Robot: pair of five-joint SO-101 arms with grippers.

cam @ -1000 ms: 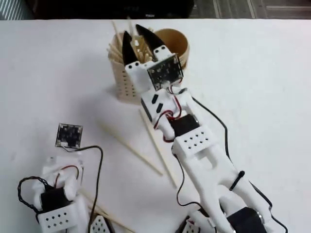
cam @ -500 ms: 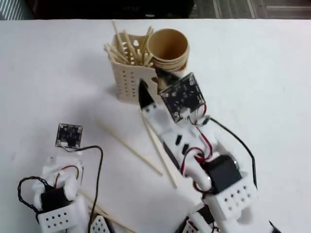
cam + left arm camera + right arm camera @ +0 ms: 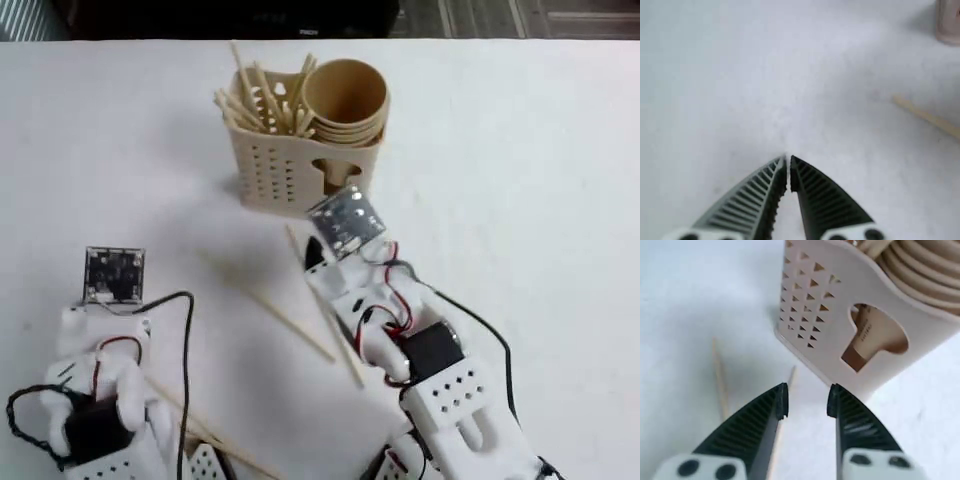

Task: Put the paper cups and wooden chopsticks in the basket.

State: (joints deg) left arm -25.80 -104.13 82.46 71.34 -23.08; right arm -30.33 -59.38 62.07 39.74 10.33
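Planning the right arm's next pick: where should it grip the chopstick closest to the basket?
Likely the chopstick shaft just behind its tip nearest the basket, from straight above, right claw straddling it crosswise: it lies flat on the table, that end beneath the open claw.

The left hand (image 3: 788,167) is closed, its two dark fingers (image 3: 755,200) pressed tip to tip. Behind that hand, the left arm (image 3: 100,420) is bent low. The right hand (image 3: 806,400) is open a little, with a small gap between its two dark fingers (image 3: 760,425). Behind it the right arm (image 3: 440,385) stretches out long, its wrist (image 3: 350,290) tipped down. Red and black wires (image 3: 395,300) run along both arms.
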